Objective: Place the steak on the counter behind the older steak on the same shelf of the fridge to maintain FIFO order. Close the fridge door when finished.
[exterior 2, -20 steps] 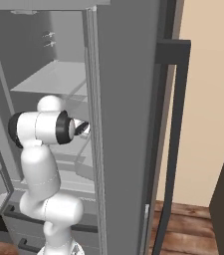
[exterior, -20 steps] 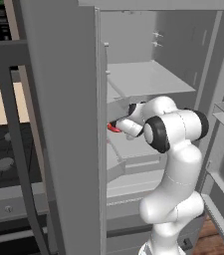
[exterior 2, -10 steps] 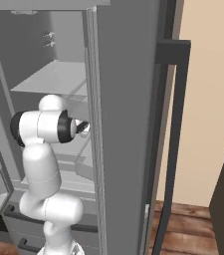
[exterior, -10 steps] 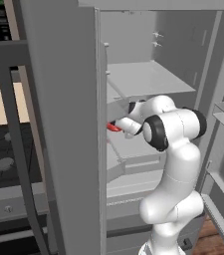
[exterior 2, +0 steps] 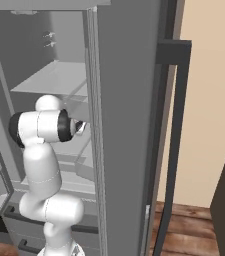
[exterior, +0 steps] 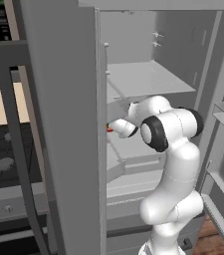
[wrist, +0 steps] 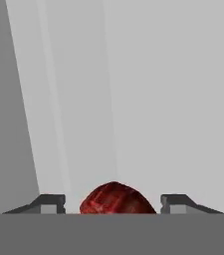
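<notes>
Hand view first: my gripper (wrist: 112, 204) sits with its two dark fingertips (wrist: 49, 203) spread well apart, and the steak (wrist: 116, 199) lies between them — a gap shows on each side of the meat, so the jaws are open and not clamped on it. Whether the steak rests on the surface below I cannot tell; its lower part is cut off at the bottom of that view. It is deep red with paler marbling, rounded on top. Beyond it there is plain pale grey fridge interior, with a darker wall running up the left side.

Left base view: the white arm (exterior: 170, 164) rises from the lower right and bends leftward into the open fridge (exterior: 153, 64). The wrist reaches toward the left inner wall, and a small spot of red — the steak (exterior: 109, 129) — shows just at its tip, at the level of the shelf (exterior: 133, 149) with the raised front lip. Above, a flat shelf plate (exterior: 148, 79) spans the compartment. The left fridge door (exterior: 58, 124) stands open in front of the camera. Past it to the left, the black stovetop (exterior: 4, 154).

Right base view: the arm (exterior 2: 41, 150) points into the compartment, with the right door (exterior 2: 129, 125) and its dark bar handle (exterior 2: 176, 135) edge-on beside it.
</notes>
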You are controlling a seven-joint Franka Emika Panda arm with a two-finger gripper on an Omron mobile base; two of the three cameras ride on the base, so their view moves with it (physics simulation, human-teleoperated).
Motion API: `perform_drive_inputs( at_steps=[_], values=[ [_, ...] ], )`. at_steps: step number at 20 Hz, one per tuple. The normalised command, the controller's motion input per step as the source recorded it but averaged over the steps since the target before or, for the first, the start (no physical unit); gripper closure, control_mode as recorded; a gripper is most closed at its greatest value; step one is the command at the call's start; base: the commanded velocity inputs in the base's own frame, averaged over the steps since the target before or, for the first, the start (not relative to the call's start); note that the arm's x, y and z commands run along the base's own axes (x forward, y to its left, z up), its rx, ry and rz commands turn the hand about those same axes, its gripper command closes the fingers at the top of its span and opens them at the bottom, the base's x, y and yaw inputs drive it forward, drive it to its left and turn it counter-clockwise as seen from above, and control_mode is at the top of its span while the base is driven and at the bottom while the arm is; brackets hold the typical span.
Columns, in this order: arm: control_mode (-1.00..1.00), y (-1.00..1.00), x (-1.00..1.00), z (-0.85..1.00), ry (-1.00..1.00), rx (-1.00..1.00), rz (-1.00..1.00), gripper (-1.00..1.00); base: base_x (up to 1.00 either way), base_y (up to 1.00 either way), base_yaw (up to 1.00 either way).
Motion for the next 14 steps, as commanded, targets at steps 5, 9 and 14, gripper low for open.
perform_drive_inputs(
  at_steps=[5,9,14],
  values=[
    [-1.0,0.14,-0.02,0.0,-0.18,0.0,0.0,-1.0,0.0,0.0,0.0],
    [-1.0,0.0,-0.15,0.0,-0.19,0.0,0.0,-1.0,0.0,0.0,0.0],
    [-1.0,-0.04,-0.65,0.0,-0.19,0.0,0.0,-1.0,0.0,0.0,0.0]
  ],
)
